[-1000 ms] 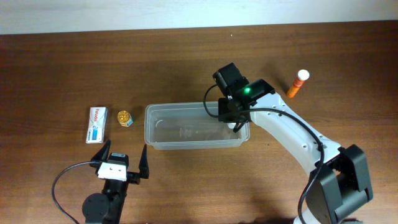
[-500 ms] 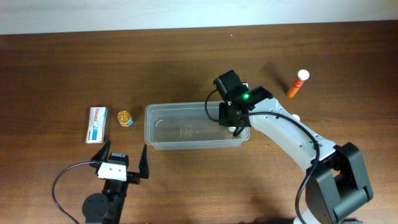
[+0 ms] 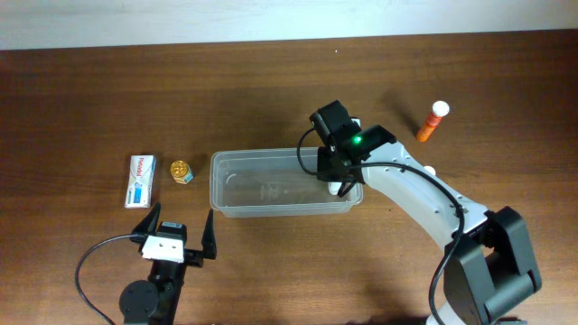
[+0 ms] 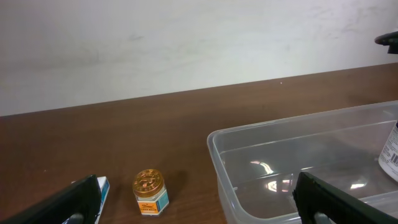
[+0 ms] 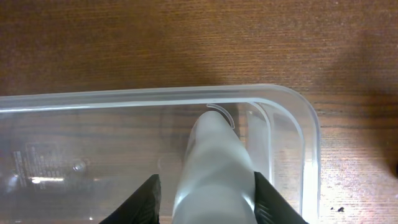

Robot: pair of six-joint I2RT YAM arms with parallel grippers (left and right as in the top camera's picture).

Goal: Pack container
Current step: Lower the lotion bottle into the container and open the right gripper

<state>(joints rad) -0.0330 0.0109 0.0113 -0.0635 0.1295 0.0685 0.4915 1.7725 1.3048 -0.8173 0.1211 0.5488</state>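
Note:
The clear plastic container (image 3: 271, 188) lies at the middle of the table. My right gripper (image 3: 340, 181) is over its right end, opening around a white bottle (image 5: 214, 168) that points down inside the tub, close to the right wall (image 5: 308, 143). The bottle's labelled side shows at the edge of the left wrist view (image 4: 390, 152). My left gripper (image 3: 177, 236) is open and empty, near the table's front edge, in front of the container's left end. In the left wrist view the container (image 4: 292, 155) lies ahead to the right.
A small jar with a gold lid (image 3: 181, 171) and a white and blue box (image 3: 140, 180) lie left of the container; both show in the left wrist view, jar (image 4: 151, 191) and box (image 4: 102, 186). An orange tube with a white cap (image 3: 433, 121) lies at the back right.
My right gripper has moved a little down into the container's right end with the bottle. The left arm has not moved.

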